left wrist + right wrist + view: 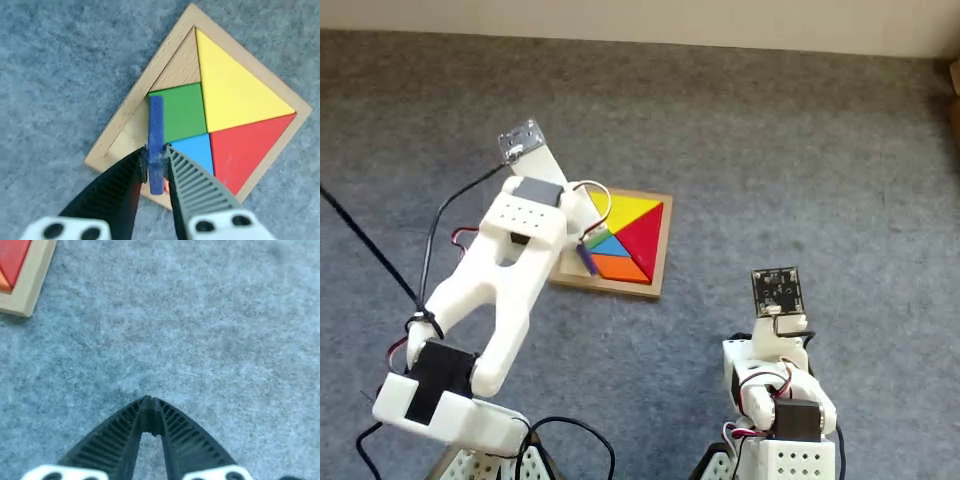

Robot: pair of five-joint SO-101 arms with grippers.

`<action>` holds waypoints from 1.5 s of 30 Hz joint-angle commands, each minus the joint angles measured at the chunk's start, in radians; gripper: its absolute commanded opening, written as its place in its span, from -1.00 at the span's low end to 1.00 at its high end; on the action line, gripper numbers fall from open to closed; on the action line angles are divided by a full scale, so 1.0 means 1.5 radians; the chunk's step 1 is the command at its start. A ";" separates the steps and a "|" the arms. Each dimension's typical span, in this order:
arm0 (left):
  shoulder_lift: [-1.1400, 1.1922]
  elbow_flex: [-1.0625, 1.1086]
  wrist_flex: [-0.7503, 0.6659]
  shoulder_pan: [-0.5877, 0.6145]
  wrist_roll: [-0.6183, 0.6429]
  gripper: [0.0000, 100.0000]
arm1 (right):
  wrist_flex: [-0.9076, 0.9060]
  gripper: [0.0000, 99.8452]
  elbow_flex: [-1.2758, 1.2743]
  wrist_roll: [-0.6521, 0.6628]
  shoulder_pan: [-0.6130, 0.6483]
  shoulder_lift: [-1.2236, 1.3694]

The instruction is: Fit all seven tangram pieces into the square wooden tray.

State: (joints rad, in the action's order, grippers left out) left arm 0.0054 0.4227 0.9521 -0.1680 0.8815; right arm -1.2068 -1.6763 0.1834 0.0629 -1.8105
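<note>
Tray: the square wooden tray point(141, 91) lies flat on the grey carpet point(200, 315), and we place everything else by it.
Pieces seated in the tray: we count five lying flat, namely a large yellow triangle point(230, 85), a large red triangle point(250, 150), a green square point(182, 110), a small light-blue triangle point(197, 150) and an orange piece point(620, 266) along the tray's rim next to the red one.
Blue piece: the blue piece point(156, 130) stands on edge over the tray, along the green square's side, above the unfilled part.
Left gripper: the left gripper point(156, 160) hangs over the tray's rim, with its fingers pinched onto the blue piece's middle.
Bare wood in the tray: we see one triangular gap in the corner beside the green square and the yellow triangle, and another gap between the blue piece and the rim.
Right gripper: the right gripper point(150, 412) sits off the tray over the carpet, apart from the tray's corner, with its fingers closed tip to tip on nothing.
Progress: we judge the task well past halfway. The blue piece has yet to be laid flat, and by the task's count one more piece then remains for the other gap.
</note>
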 commanded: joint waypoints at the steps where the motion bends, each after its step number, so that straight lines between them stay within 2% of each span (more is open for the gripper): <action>1: -0.005 0.018 -0.053 -0.017 0.008 -0.92 | -0.006 -0.97 -0.096 0.000 -0.008 0.009; 7: -0.005 0.027 -0.045 -0.016 0.008 -0.91 | -0.006 -0.97 -0.096 0.000 -0.008 0.009; 16: -0.002 -0.023 0.079 -0.020 0.008 -0.91 | -0.006 -0.97 -0.096 0.000 -0.008 0.009; 22: 0.001 -0.027 0.092 -0.020 0.008 -0.91 | -0.006 -0.97 -0.096 0.000 -0.008 0.009; 24: 0.001 -0.027 0.092 -0.020 0.008 -0.84 | -0.006 -0.97 -0.096 0.000 -0.008 0.009; 30: 0.001 -0.022 0.092 -0.017 0.013 -0.43 | -0.006 -0.97 -0.096 0.000 -0.008 0.009; 33: -0.004 -0.022 0.096 -0.016 0.033 -0.41 | -0.006 -0.97 -0.096 0.000 -0.008 0.009; 41: -0.006 -0.064 0.184 -0.015 0.032 -0.41 | -0.006 -0.97 -0.096 0.000 -0.008 0.009; 45: -0.006 -0.067 0.182 -0.014 0.032 -0.41 | -0.006 -0.97 -0.096 0.000 -0.008 0.009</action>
State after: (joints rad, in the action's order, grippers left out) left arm 0.0115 0.3721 1.2175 -0.1803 0.9198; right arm -1.2068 -1.6763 0.1849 0.0629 -1.8105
